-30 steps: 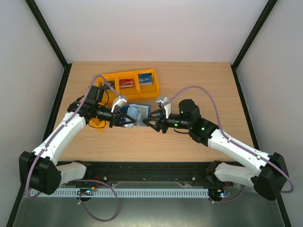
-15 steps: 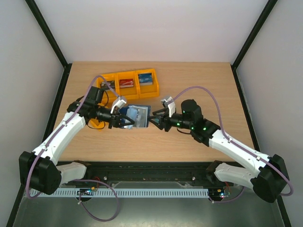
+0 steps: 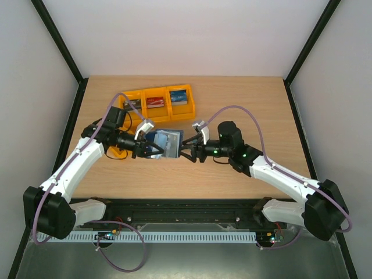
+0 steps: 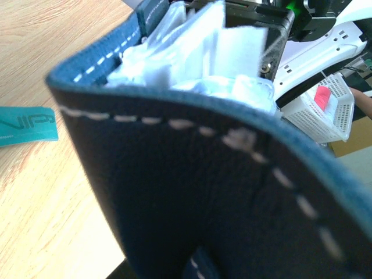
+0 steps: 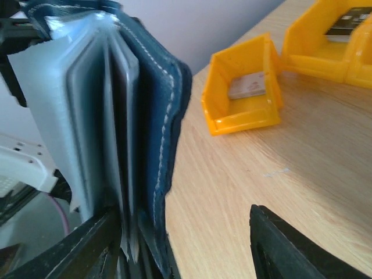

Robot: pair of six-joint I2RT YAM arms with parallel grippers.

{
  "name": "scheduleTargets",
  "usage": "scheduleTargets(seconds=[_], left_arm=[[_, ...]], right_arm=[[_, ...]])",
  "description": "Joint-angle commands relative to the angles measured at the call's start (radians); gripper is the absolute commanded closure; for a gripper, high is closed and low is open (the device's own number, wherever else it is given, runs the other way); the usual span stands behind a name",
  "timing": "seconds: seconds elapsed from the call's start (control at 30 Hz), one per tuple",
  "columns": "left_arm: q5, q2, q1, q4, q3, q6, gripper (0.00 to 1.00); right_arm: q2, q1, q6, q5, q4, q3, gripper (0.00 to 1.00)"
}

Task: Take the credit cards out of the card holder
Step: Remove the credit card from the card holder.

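Note:
The card holder is a dark navy booklet with white stitching, held up off the table and fanned open. My left gripper is shut on its left side. In the left wrist view the navy cover fills the frame and hides my fingers, with clear sleeves at the top. My right gripper is open at the holder's right edge. In the right wrist view the pale sleeves and cover stand against the left finger; the other finger is well clear. Credit cards lie in the bins: red, blue.
A row of orange bins stands behind the holder. A single orange bin with a grey card sits near my left arm. A teal card lies flat on the table below the holder.
My right gripper has opened wider and moved lower at the holder's right edge. My left gripper has kept the holder in place.

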Motion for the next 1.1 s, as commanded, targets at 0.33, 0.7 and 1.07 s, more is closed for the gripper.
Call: scheduleTargets(seconds=[0.33,0.7,1.07], left_arm=[[0.001,-0.013,-0.006,0.094,-0.004,-0.056,0.86],[-0.051,-0.018,0.019,0.133,0.014,-0.094,0.06],[-0.428,0.030,-0.031,0.249,0.045,-0.216,0.02]], right_arm=[[0.048,0.082,0.120,0.004,0.242,0.020,0.82],[0.105,0.088,0.220,0.186,-0.007,0.131,0.98],[0.179,0.140,0.280,0.166,0.031,0.208,0.98]])
